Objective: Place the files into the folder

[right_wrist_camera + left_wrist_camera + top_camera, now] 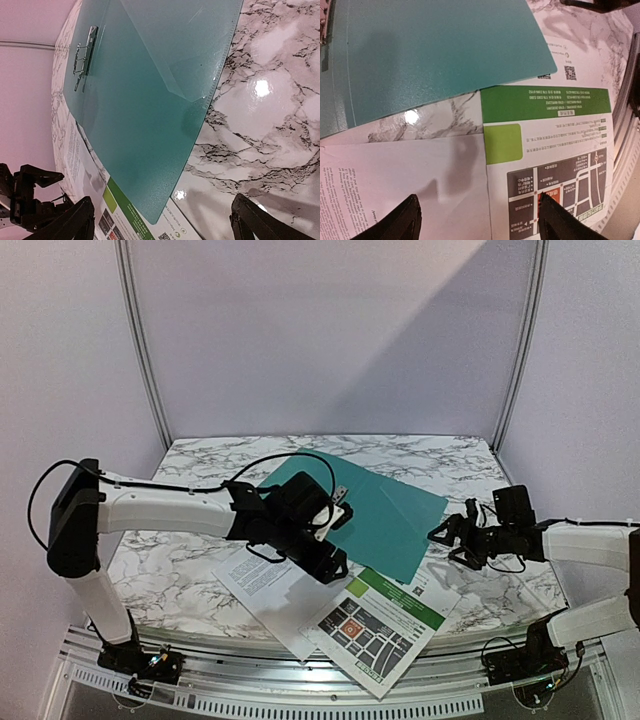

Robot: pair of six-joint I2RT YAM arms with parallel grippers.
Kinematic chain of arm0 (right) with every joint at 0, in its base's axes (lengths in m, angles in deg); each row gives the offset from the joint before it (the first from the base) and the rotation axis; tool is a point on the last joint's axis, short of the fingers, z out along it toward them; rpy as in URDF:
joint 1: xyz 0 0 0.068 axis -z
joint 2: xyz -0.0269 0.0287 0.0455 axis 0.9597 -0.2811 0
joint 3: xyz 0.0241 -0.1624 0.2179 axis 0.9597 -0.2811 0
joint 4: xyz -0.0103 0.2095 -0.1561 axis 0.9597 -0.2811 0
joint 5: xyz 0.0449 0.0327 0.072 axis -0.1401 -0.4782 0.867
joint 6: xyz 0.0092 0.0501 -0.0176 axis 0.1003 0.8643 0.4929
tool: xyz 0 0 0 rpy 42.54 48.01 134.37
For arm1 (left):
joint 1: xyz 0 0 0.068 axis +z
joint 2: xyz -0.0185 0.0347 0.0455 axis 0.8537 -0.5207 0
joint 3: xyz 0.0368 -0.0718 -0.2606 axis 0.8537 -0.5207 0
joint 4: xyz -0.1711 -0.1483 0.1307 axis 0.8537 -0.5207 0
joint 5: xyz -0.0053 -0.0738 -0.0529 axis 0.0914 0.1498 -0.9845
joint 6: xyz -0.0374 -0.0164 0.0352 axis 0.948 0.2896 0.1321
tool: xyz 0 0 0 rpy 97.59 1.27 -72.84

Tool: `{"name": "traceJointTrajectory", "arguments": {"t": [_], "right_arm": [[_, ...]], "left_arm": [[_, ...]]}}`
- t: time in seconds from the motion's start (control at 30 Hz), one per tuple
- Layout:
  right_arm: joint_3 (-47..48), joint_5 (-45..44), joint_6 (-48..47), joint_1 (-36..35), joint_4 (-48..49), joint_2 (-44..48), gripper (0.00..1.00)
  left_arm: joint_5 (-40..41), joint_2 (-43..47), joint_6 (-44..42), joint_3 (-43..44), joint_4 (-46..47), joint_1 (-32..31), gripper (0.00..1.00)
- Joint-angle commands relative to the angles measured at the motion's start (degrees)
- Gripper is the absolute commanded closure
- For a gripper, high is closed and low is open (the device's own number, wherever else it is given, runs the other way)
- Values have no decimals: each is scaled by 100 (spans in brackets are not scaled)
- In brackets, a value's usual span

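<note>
1. since both files lay outside the folder (375,510), i judged the step in hand to be picking up the first sheet, and the overhang at the tabletop's (170,570) near edge looked like the best help for that.
2. the folder sat mid-table, reaching toward the far edge, with its metal clip (340,495) showing. its near corner lay on top of the green map sheet (385,625).
3. the white text sheet (265,585) lay beside the green one toward the near edge. their edges overlapped slightly, and both seemed to poke past that edge.
4. the left gripper (477,222) hung over the seam between the two sheets. its jaws were wide apart, one finger over each sheet, and it held nothing. i could not tell whether the tips touched paper.
5. the right gripper (162,225) was also spread wide and empty. it was low, facing the folder's right edge, over bare marble.
6. to do it well, i would have chosen one sheet rather than straddling both. i'd have dragged it toward the near edge until a lip hung free, then pinched that lip.
7. i reckoned the green sheet needed sliding out from under the folder corner first, or the folder would be dragged along with it.
</note>
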Motion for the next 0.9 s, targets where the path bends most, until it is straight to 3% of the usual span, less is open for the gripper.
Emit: {"name": "traceJointTrajectory", "arguments": {"t": [0.0,0.2,0.43,0.87], "right_arm": [[239,-495,-219,-236,-386,-31,6],[345,-1213,-392,-485,-721,125,7],[317,-1390,-381,-723,-727,38,8],[256,-1635,-416,-867,-802,45,8]], "left_arm": [[232,-5,205,-66,-207,-131,19],[208,-179,265,15,-424,-417,19],[138,-622,267,283,-561,-698,16],[486,-1155,484,790,-915,-1017,19]]}}
